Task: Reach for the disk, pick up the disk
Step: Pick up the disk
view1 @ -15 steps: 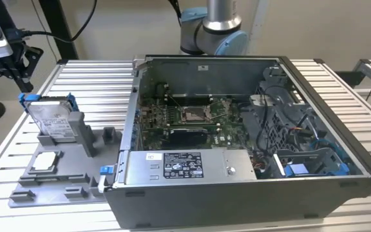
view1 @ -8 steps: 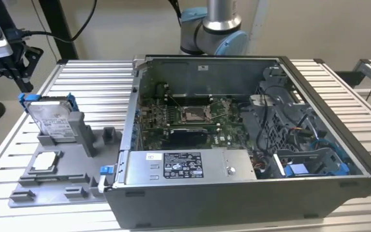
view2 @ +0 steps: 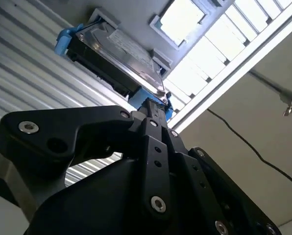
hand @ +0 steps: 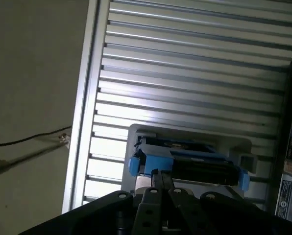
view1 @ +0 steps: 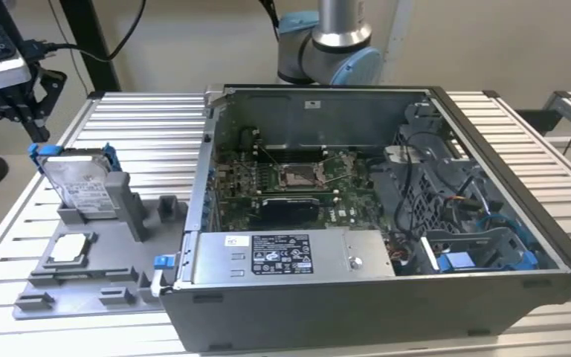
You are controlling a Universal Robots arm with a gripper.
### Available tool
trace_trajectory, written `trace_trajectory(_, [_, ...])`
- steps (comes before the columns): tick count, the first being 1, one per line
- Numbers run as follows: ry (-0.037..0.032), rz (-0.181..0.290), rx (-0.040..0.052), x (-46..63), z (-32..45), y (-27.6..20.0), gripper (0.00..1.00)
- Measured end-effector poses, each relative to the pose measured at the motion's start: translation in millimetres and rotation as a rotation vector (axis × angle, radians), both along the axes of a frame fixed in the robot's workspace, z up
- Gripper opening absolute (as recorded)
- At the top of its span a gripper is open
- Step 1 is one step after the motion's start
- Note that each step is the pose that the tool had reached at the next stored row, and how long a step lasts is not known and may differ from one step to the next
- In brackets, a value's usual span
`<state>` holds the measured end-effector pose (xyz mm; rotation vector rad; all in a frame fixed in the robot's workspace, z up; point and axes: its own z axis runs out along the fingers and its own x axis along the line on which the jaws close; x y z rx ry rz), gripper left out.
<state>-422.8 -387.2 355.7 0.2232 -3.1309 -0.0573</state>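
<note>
The disk (view1: 79, 182) stands on edge in a slot of a grey holder (view1: 117, 277) that lies on the slatted metal tabletop (view1: 137, 123), towards the exterior view's left and beside an open computer case (view1: 365, 316). Its silver face with the white label is turned towards the exterior camera, and its blue carrier frame (view1: 107, 158) wraps the upper corners. The hand (view1: 38, 132) hangs just above the frame's top corner on the side away from the case, with its black fingers pointing down. Whether the tips touch the blue plastic is hard to judge from here. In both wrist views the fingers run together to a narrow point, so the hand (view2: 148, 105) (hand: 160, 175) appears closed with nothing between its tips. Beyond that point lie the disk (view2: 121, 46) (hand: 185, 156) and the blue frame (view2: 65, 39) (hand: 136, 164). A small square silver chip (view1: 71, 249) lies flat on the holder, nearer the exterior camera than the disk. A grey power-supply box (view1: 365, 256) with a black-and-white label sits inside the case along its near wall
</note>
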Motion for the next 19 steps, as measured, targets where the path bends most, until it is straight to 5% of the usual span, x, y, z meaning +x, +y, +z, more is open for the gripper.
trace_trajectory(9, [0.0,0.119,-0.0017,0.0,0.0,0.0,0.0])
trace_trajectory(19, [0.0,0.192,-0.0027,0.0,0.0,0.0,0.0])
